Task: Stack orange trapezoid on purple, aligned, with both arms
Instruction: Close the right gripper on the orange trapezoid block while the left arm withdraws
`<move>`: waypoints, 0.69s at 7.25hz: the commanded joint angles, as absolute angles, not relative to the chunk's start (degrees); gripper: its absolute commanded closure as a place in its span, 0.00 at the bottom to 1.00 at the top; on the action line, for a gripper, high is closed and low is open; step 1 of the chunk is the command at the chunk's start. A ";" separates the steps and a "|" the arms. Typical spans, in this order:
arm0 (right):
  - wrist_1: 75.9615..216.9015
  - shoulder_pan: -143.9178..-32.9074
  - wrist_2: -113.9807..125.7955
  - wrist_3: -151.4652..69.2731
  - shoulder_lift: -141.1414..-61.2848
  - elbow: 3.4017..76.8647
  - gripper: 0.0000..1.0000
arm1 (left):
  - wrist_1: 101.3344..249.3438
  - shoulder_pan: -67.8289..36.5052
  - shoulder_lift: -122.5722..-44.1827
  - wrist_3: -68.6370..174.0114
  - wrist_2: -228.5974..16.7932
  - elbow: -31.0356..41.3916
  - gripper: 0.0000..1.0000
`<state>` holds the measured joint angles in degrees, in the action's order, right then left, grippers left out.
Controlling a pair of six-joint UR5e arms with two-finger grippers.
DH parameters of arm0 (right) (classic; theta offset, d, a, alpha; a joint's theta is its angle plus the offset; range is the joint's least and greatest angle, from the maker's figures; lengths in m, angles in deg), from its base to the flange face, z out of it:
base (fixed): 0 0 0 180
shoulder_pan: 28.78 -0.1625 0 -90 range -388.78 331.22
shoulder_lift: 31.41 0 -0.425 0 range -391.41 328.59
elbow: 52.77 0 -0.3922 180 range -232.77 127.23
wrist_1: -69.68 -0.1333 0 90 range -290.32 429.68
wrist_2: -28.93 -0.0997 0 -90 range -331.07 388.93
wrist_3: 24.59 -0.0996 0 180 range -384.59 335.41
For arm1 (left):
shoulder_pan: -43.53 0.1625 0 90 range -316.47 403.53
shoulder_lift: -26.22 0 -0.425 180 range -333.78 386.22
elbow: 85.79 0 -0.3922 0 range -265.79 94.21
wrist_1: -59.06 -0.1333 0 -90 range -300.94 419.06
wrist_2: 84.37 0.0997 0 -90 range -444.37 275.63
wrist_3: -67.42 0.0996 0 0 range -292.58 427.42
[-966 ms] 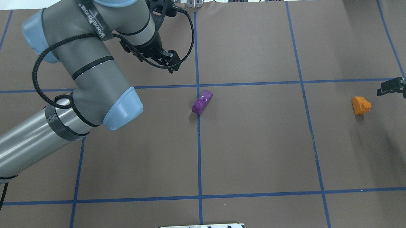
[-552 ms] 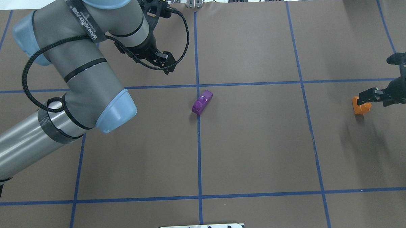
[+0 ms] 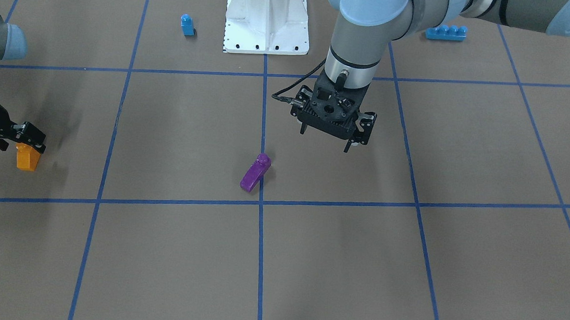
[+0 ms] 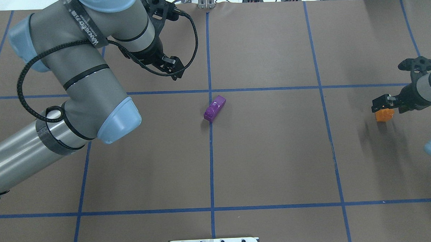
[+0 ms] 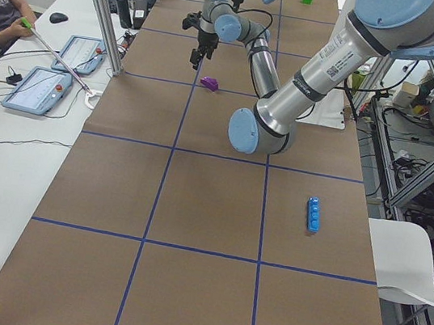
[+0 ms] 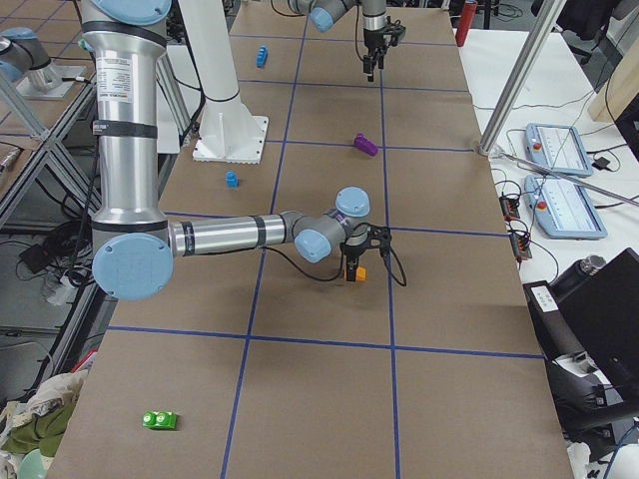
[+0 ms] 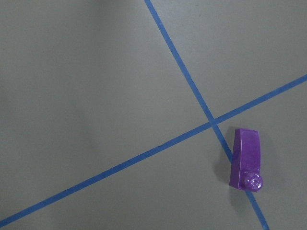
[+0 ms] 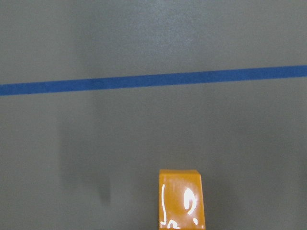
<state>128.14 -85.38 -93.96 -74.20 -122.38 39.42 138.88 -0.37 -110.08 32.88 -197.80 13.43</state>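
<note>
Right gripper (image 4: 382,105), jaw state unclear, low over the orange trapezoid (image 4: 383,116), block partly beneath it.

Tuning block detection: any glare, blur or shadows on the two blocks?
Right wrist view: white glare streaks on the orange block, cropped at the bottom edge. Left wrist view: purple block sharp, small highlight on its stud. Overhead view: soft shadows on the table.

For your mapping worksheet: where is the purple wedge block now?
In the overhead view the purple wedge block lies mid-table against the central blue tape line, just below the crossing, lower-right of the left claw.
</note>
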 commanded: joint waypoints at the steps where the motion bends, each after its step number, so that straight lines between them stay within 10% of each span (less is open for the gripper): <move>1: 127.96 -84.86 -94.03 -73.90 -120.80 36.62 0.08 | 138.95 -0.32 -109.84 32.88 -197.84 13.52 0.00; 4: 128.13 -84.68 -94.56 -73.73 -121.05 36.52 0.26 | 138.95 -0.32 -109.49 32.88 -197.75 13.61 0.00; 5: 128.22 -84.68 -94.64 -73.73 -121.14 36.52 0.46 | 138.95 -0.32 -109.49 32.88 -197.83 13.61 0.00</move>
<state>128.09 -84.74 -94.50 -73.73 -121.05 36.55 138.95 -0.32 -109.53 32.88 -197.77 13.60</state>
